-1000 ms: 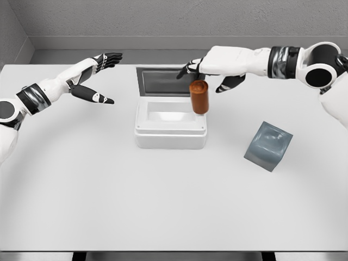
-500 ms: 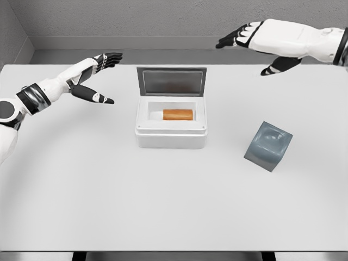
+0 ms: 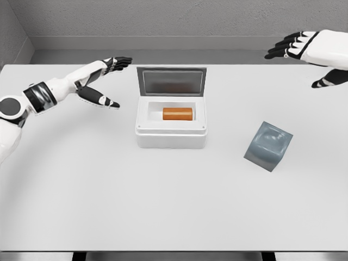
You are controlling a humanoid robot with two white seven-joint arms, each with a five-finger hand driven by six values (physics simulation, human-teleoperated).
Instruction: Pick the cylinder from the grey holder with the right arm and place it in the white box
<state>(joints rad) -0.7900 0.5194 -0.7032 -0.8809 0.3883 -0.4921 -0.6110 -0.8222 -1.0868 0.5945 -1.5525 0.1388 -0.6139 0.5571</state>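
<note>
The orange-brown cylinder (image 3: 178,113) lies on its side inside the white box (image 3: 171,138), whose grey lid (image 3: 171,81) stands open at the back. The grey holder (image 3: 268,145) sits tilted on the table to the right of the box, with nothing in it. My right hand (image 3: 304,54) hovers high at the far right, well away from the box, fingers spread and holding nothing. My left hand (image 3: 106,81) reaches in from the left, open, a short way left of the lid.
The white table (image 3: 163,206) spreads wide in front of the box and holder. A grey wall (image 3: 163,22) runs behind the table's far edge.
The cylinder dropped from the right hand into the box and came to rest on its side. The right hand withdrew up and to the right. The left hand edged toward the box.
</note>
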